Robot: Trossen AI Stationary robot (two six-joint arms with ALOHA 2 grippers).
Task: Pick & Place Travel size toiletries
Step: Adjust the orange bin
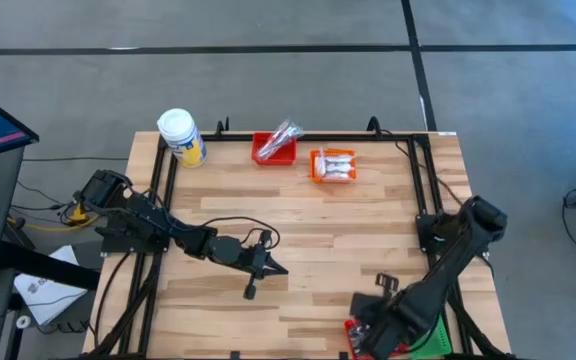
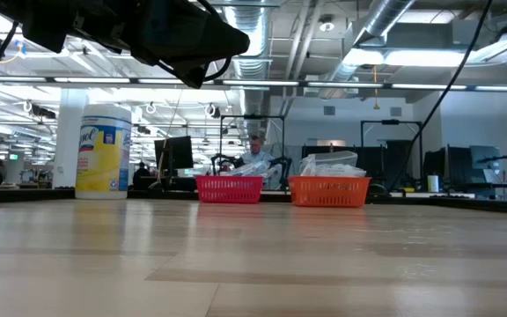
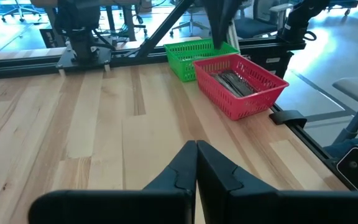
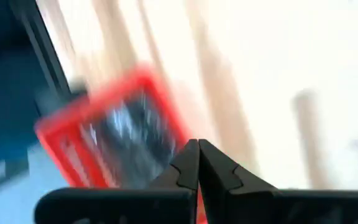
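Observation:
Toiletries lie in small baskets. At the far edge, a red basket (image 1: 273, 149) holds clear-wrapped packets (image 1: 286, 132) and an orange basket (image 1: 333, 166) holds white packets (image 2: 328, 164). At the near right, another red basket (image 3: 241, 85) holds slim silver-grey sticks (image 3: 234, 82), and a green basket (image 3: 194, 51) stands beside it. My right gripper (image 4: 197, 148) hangs shut above this near red basket (image 4: 114, 146), pointing down, with nothing between its fingers. My left gripper (image 1: 268, 266) is shut over the table's middle, holding nothing.
A large yellow jar with a white lid (image 1: 181, 136) stands at the far left corner. A black metal frame (image 1: 423, 170) runs along the table's edges. Bare wood (image 1: 348, 230) lies between the far baskets and the arms.

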